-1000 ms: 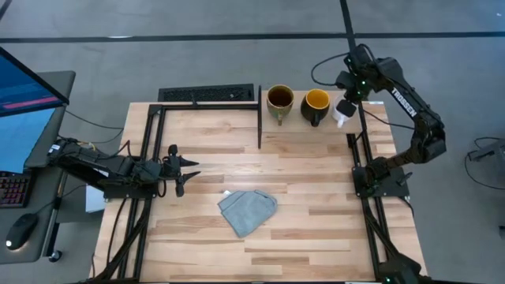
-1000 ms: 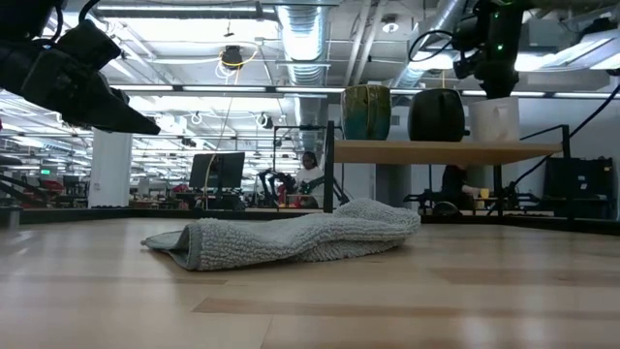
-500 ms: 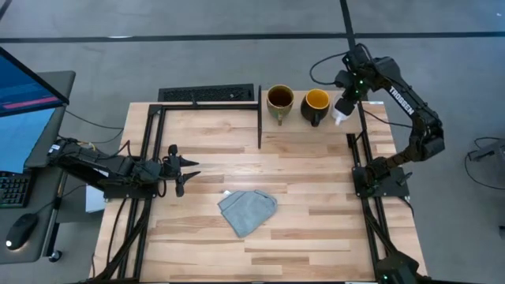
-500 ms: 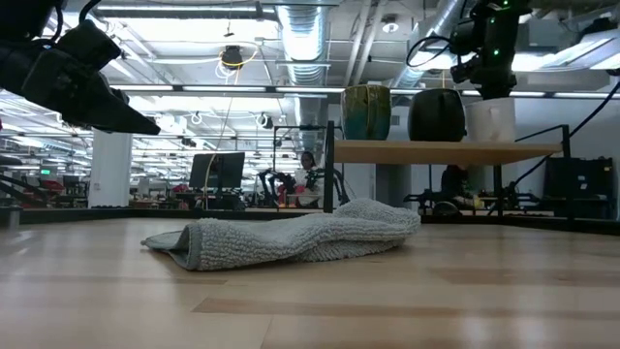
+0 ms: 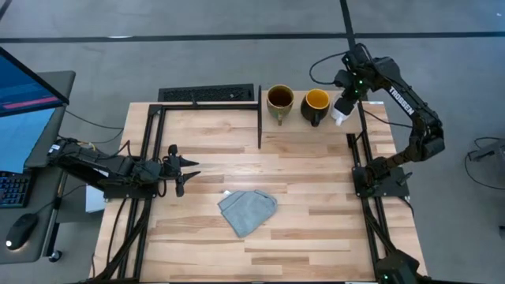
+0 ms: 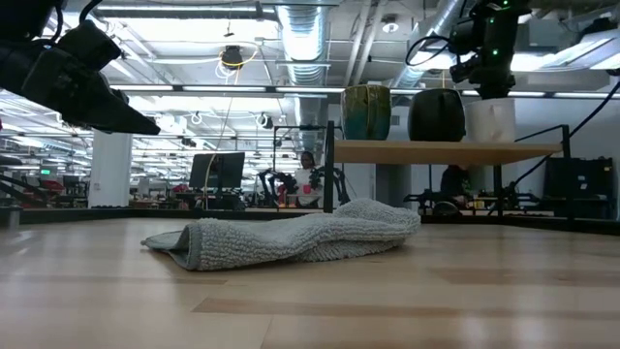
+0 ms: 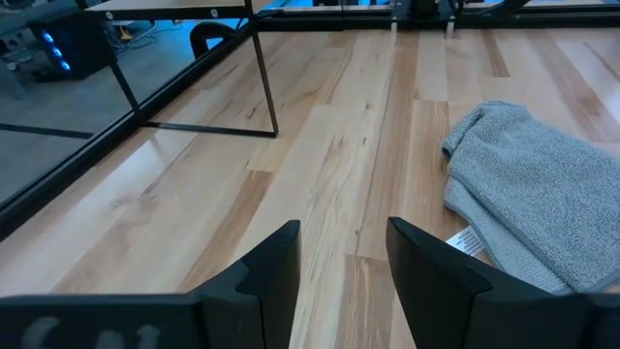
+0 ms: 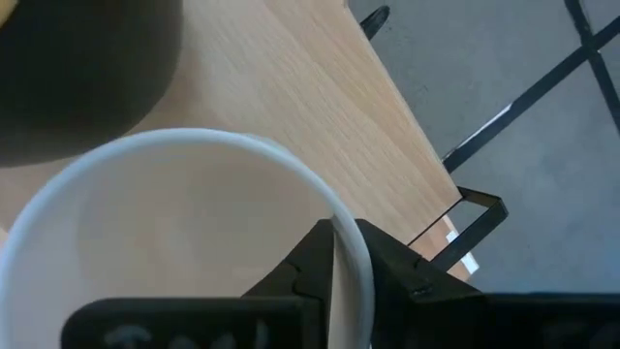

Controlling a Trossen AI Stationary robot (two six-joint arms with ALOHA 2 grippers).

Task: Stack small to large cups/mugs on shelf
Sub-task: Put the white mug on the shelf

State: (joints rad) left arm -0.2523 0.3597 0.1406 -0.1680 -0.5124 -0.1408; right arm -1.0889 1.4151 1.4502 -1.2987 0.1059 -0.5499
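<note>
Right gripper point(image 8: 334, 267) fingers pinching white mug point(image 8: 184, 242) rim above shelf point(image 8: 291, 87); left fingers point(image 7: 266, 267) parted.

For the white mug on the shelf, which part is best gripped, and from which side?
Grip the white mug by its rim wall, coming from above: it stands upright and open-topped on the shelf, with the dark mug close beside it. The right gripper already pinches the rim this way.

Pale planked wood, smooth with a soft sheen, for the tabletop point(image 7: 329, 165). Looped, rough terry on the grey cloth point(image 7: 542, 194). Glossy glaze on the olive mug point(image 6: 366, 112).
</note>
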